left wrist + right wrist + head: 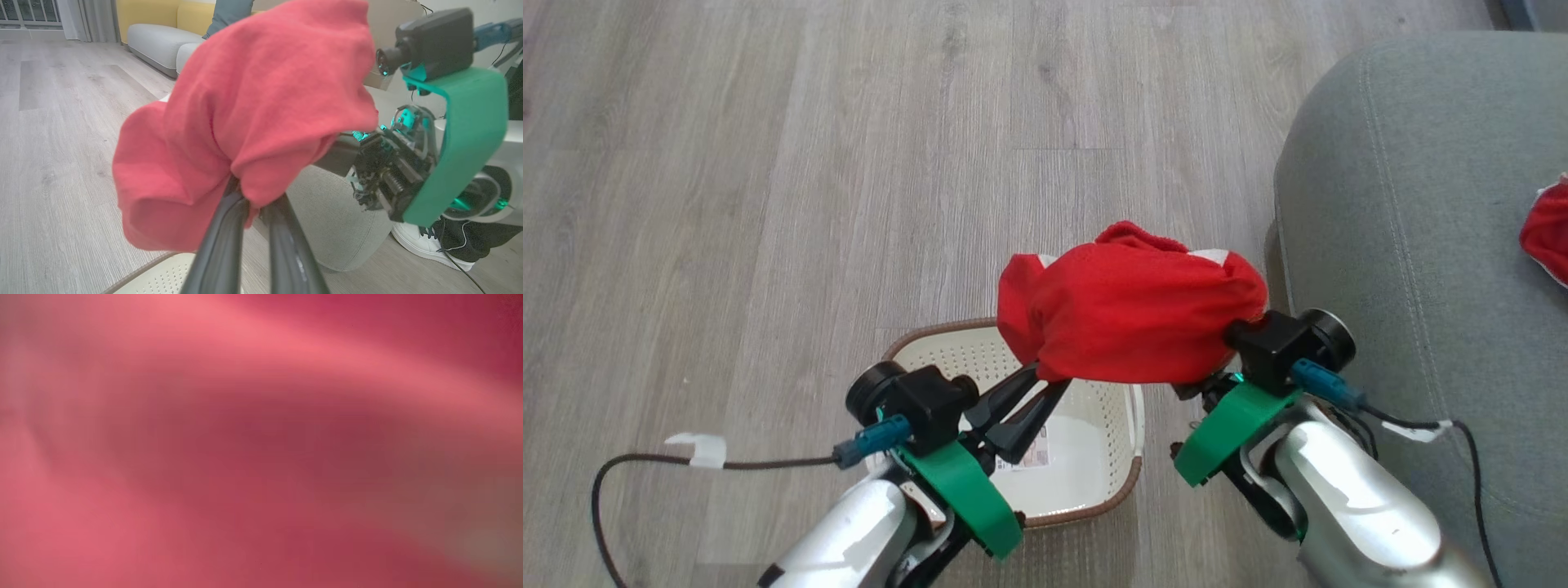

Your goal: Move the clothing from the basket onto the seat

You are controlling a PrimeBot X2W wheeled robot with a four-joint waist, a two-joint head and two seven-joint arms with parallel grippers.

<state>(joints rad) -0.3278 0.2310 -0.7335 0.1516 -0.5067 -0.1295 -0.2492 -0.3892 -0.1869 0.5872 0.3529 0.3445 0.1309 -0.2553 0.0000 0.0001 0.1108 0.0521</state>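
A red piece of clothing (1127,318) hangs in the air above the cream basket (931,351), stretched between my two grippers. My left gripper (1049,380) is shut on its lower left edge; the left wrist view shows the dark fingers (229,228) pinching the clothing (253,114). My right gripper (1205,384) is buried under the cloth's right end, and red fabric (261,441) presses against its camera. The basket holds no cloth, and its base label (1029,457) is visible. The grey-green seat (1405,204) stands to the right with another red garment (1547,233) lying on it.
Pale wood floor (768,163) lies all around. A dark cable with white tape (698,449) trails at the lower left. In the left wrist view, a person's white shoe (425,245) stands by the seat (335,220), and a yellow and white sofa (163,45) sits far back.
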